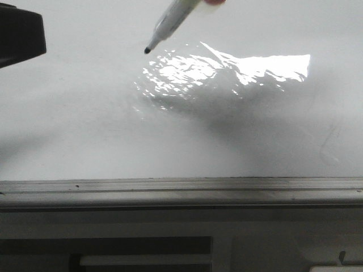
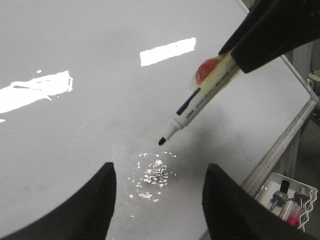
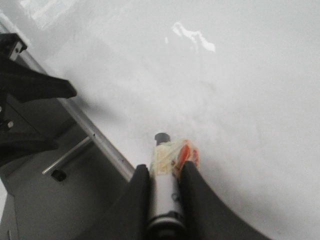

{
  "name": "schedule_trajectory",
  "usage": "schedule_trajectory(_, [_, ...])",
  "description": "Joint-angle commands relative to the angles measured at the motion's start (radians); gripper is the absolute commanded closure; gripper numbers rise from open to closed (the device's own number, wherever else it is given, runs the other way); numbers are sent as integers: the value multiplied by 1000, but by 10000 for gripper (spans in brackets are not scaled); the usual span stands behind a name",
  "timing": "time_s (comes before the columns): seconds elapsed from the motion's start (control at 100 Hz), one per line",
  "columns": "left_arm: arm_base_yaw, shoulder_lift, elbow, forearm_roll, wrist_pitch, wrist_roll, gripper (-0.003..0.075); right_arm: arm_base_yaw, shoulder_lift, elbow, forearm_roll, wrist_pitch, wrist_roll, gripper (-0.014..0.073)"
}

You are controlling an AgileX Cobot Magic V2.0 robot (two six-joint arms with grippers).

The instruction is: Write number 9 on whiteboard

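Note:
The whiteboard (image 1: 85,124) lies flat, glossy white with rippled glare and faint smudges. No number 9 shows on it in any view. My right gripper (image 3: 165,167) is shut on a white marker (image 3: 162,192) wrapped with yellowish and red tape. The marker (image 1: 173,20) slants down from the top of the front view, its black tip (image 1: 147,50) at or just above the board; I cannot tell if it touches. In the left wrist view the marker (image 2: 200,97) sticks out of the right gripper's dark fingers (image 2: 270,30). My left gripper (image 2: 159,172) is open and empty above the board, near the tip.
A grey metal rail (image 1: 170,187) runs along the board's near edge, with a grey frame below it. A small white tray (image 2: 290,200) with small items sits off the board's edge. A dark part of the left arm (image 1: 20,37) shows at the far left.

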Motion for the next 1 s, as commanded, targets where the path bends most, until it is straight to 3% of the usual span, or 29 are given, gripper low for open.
schedule_trajectory(0.0, [-8, -8, -24, -22, -70, -6, 352, -38, 11, -91, -8, -8, 0, 651])
schedule_trajectory(0.3, [-8, -8, -24, -22, -70, -6, 352, -105, 132, -206, -11, 3, 8, 651])
schedule_trajectory(0.51, [-8, -8, -24, -22, -70, -6, 352, -73, 236, -253, -11, 53, -2, 656])
schedule_trajectory(0.63, [-8, -8, -24, -22, -70, -6, 352, -47, 245, -253, -23, 138, -15, 654])
schedule_trajectory(0.99, [-8, -8, -24, -22, -70, -6, 352, -96, 191, -317, -84, 106, -2, 655])
